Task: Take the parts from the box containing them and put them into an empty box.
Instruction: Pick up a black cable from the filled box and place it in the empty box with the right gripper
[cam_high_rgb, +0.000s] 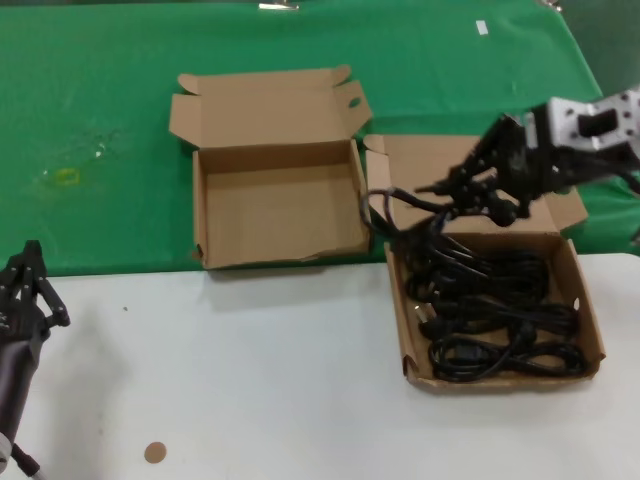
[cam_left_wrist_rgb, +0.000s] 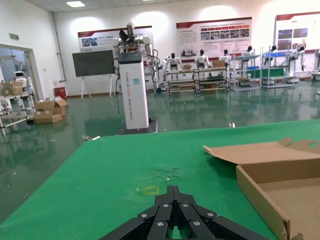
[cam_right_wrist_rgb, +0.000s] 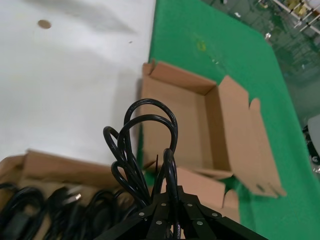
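Two alike brown cardboard boxes lie open. The right box (cam_high_rgb: 590, 330) holds several coiled black cables (cam_high_rgb: 490, 310). The left box (cam_high_rgb: 205, 215) is empty; it also shows in the right wrist view (cam_right_wrist_rgb: 175, 115) and the left wrist view (cam_left_wrist_rgb: 260, 195). My right gripper (cam_high_rgb: 425, 190) is shut on a coiled black cable (cam_right_wrist_rgb: 145, 145) and holds it lifted over the full box's back left corner, its loops hanging toward the empty box. My left gripper (cam_high_rgb: 25, 265) is shut and empty, held raised at the table's left front.
A green cloth (cam_high_rgb: 100, 130) covers the table's back half, the front is white (cam_high_rgb: 250, 380). A yellow mark (cam_high_rgb: 65, 177) and clear scraps lie on the cloth at left. A small brown disc (cam_high_rgb: 154, 452) lies on the white front.
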